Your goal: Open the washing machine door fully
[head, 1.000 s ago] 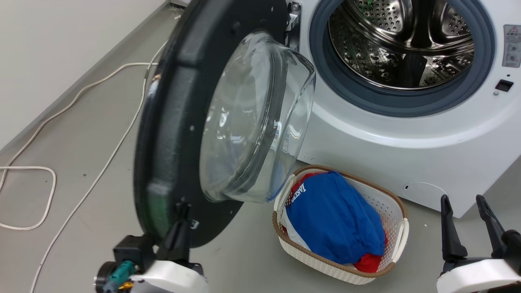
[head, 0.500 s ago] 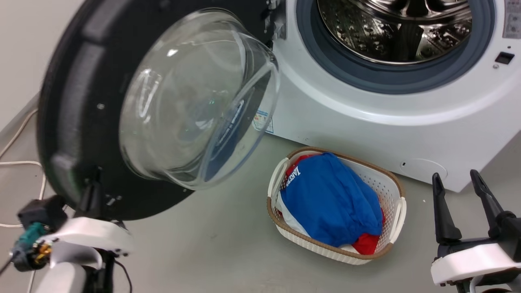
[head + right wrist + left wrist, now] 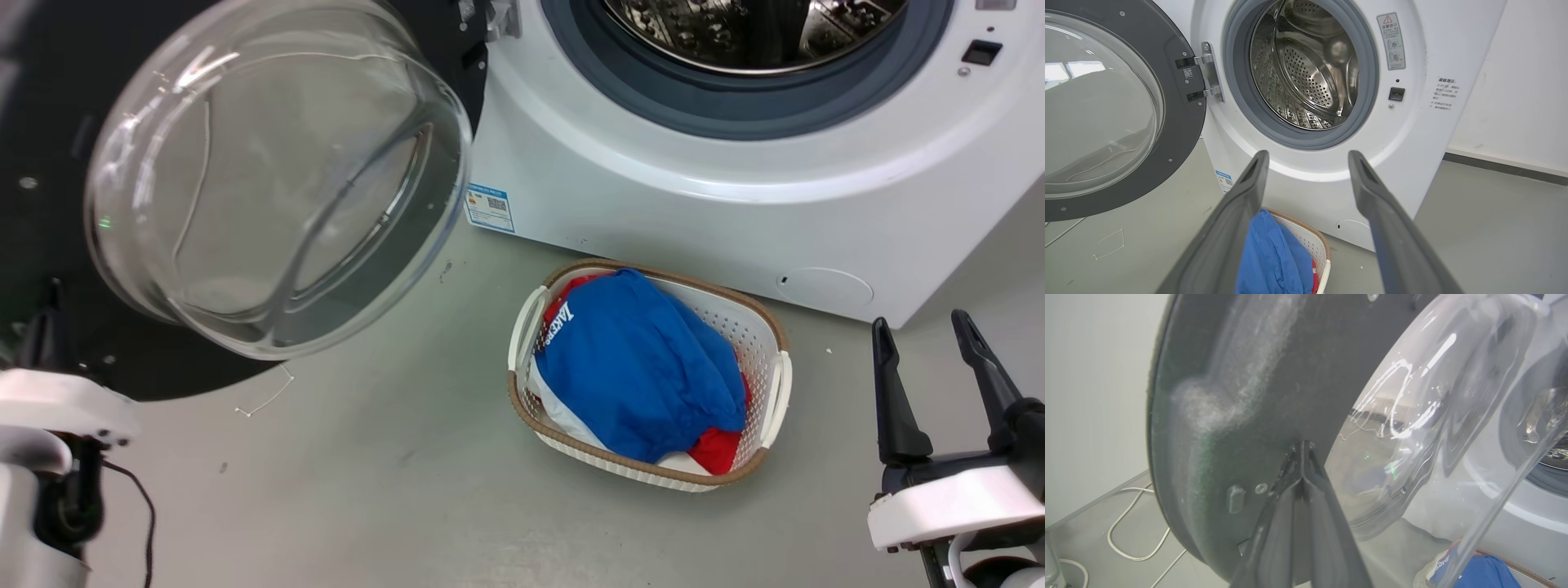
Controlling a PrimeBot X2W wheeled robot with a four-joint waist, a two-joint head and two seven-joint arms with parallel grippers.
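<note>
You have the large round glossy black washing machine door [image 3: 1182, 134] standing wide open on its hinge left of the boxy white washing machine [image 3: 694, 204], your left gripper [image 3: 1302, 449] clenched, tips against the door's inner face, and your right gripper [image 3: 1308, 157] spread, holding nothing.

Left claw [image 3: 1303, 450] pinched, right claw [image 3: 921, 327] spread

Left gripper [image 3: 1302, 446] — pinched together, against door [image 3: 1229, 375]
</note>
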